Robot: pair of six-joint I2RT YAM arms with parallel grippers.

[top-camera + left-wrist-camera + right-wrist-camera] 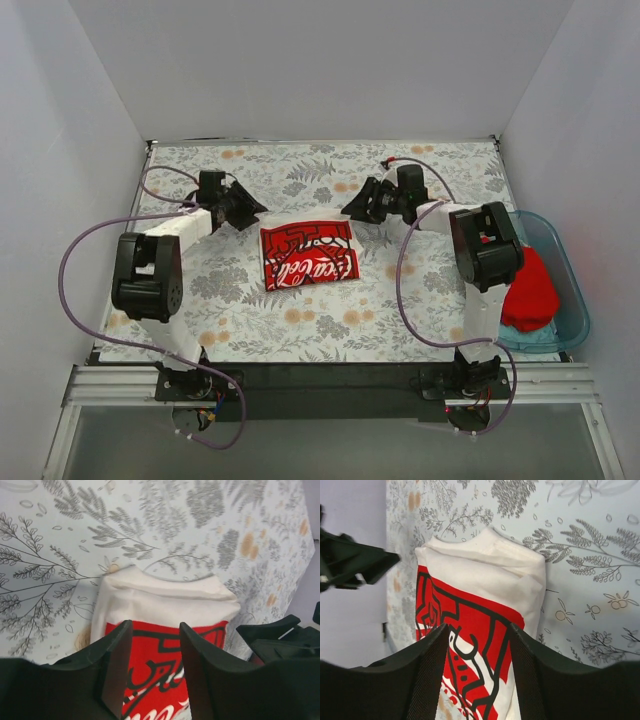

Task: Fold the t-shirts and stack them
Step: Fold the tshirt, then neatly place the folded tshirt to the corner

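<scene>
Only the top view takes in the whole floral tabletop (300, 330) and, at its right edge, one blue tub (578, 300) with one red tee (530, 290) in it. This is well apart from the one white tee (308, 255), which lies folded at mid-tabletop with its red print up. The wrist views also show that tee's plain white far fold and the gaps in the two claws: left claw (256, 212) and right claw (350, 210) both hang released, empty, near its far corners.
</scene>
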